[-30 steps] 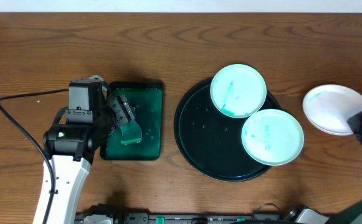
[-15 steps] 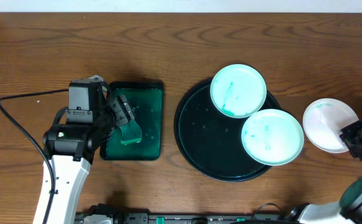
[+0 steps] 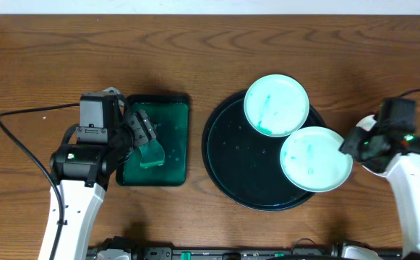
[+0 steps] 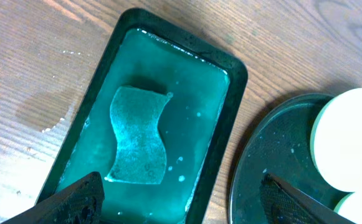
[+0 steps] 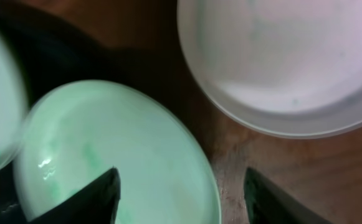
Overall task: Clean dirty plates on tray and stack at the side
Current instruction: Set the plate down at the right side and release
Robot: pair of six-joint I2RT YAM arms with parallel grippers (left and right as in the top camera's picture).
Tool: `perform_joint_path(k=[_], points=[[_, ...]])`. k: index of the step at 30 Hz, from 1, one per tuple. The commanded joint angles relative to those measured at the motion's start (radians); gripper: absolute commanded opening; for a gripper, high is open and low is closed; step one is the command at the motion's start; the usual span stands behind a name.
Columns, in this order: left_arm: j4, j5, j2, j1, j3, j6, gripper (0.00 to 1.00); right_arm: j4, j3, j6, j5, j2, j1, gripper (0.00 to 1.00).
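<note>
The plates (image 3: 276,105) sit in two places. Two teal-smeared ones rest on the tray (image 3: 238,159), each overhanging its raised rim: the far plate (image 3: 271,108) at the top edge and the near plate (image 3: 315,159) at the right edge, just beside each other. The third plate (image 5: 280,56) lies on the table (image 3: 195,50) just right of the tray, apart from the near plate with a strip of wood showing between them. It looks much whiter than the other two.

A second ago my right gripper (image 5: 182,174) was out at the far right edge of the table, at that third plate's rim. Since then my right arm has swung in toward the tray and now covers most of the third plate in the overhead view. The gripper hangs above the gap between the third plate and the near plate. Its fingers now stand apart, with nothing clamped between them.

My left gripper (image 4: 181,186) has not moved. It hovers with its fingers spread wide over the green tray (image 3: 173,101), where the sponge (image 4: 137,143) lies in teal liquid, untouched.
</note>
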Motion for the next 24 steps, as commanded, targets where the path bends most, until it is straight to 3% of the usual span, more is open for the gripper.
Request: perform_joint_path(k=[1,2,4,5,6,7,19,23,24], points=[[-0.002,0.001,0.000,0.003,0.021,0.002,0.81,0.118,-0.134,0.031,0.132,0.039,0.016,0.61],[-0.002,0.001,0.000,0.003,0.021,0.002,0.81,0.153,-0.161,0.031,0.127,0.045,0.015,0.57],[-0.002,0.001,0.000,0.003,0.021,0.002,0.81,0.176,-0.189,0.031,0.118,0.046,0.015,0.39],[-0.002,0.001,0.000,0.003,0.021,0.002,0.81,0.174,-0.190,0.025,0.116,0.045,0.015,0.17],[-0.002,0.001,0.000,0.003,0.021,0.002,0.81,0.175,-0.187,-0.007,0.090,0.040,0.015,0.04],[-0.002,0.001,0.000,0.003,0.021,0.002,0.81,0.172,-0.184,-0.025,0.066,0.032,0.015,0.01],[-0.002,0.002,0.000,0.003,0.021,0.002,0.81,0.092,-0.136,-0.111,-0.225,-0.272,0.092,0.01],[-0.002,0.002,0.000,0.003,0.021,0.002,0.81,0.061,-0.137,-0.072,-0.122,-0.277,0.134,0.01],[-0.002,0.001,0.000,0.003,0.021,0.002,0.81,0.045,-0.138,-0.016,-0.045,-0.266,0.122,0.11]])
